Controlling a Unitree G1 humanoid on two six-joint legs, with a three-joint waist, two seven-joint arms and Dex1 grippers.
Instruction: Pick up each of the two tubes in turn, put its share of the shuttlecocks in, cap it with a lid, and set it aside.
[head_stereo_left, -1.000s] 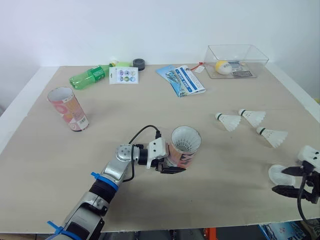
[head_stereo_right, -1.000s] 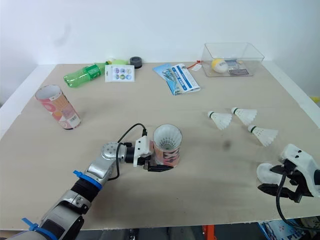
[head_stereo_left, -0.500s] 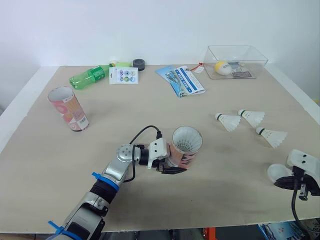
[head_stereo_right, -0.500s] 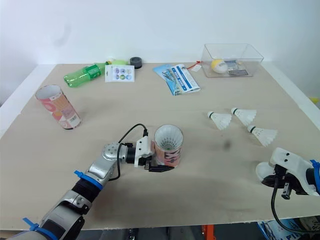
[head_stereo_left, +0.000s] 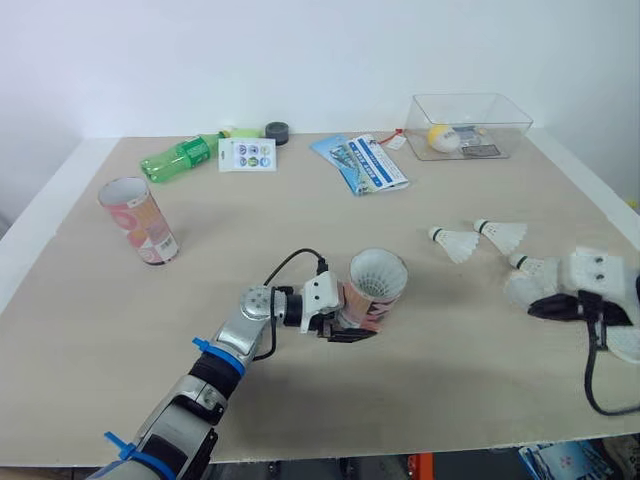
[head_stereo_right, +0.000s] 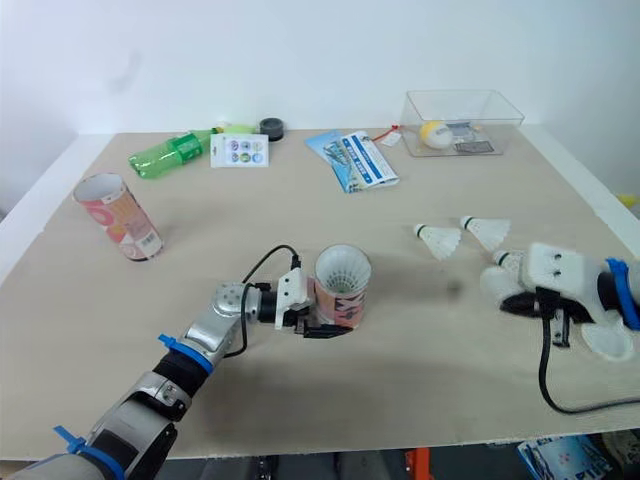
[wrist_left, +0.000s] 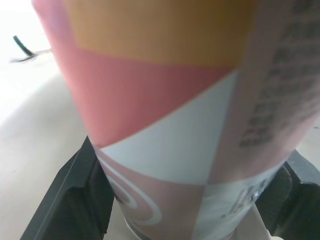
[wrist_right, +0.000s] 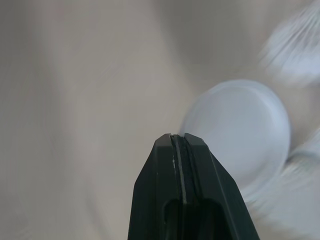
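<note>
Where the head views look down on the tabletop (head_stereo_left: 300, 220), the left fingers (head_stereo_left: 352, 325) are clamped around the base of a pink tube (head_stereo_left: 372, 305) standing near the middle. The white skirt of a shuttlecock (head_stereo_left: 378, 276) sits inside its open mouth. A second tube (head_stereo_left: 140, 222) stands well apart at the left, mouth open. At the far right a clear box (head_stereo_left: 510, 115) holds a yellow-and-white ball (head_stereo_left: 443, 136) and a dark flat item. Right of the held tube lie three loose shuttlecocks. Just nearer, the right fingers (head_stereo_left: 535, 310) point left at a translucent lid (head_stereo_left: 520, 290), and a second lid (head_stereo_left: 628, 345) lies at the near right edge. In the left wrist view the tube's wall stands between two black fingers, each touching one side. In the right wrist view the right fingers are pressed together with a hairline slit, their tips at the lid's rim. Whether they pinch it I cannot tell.
</note>
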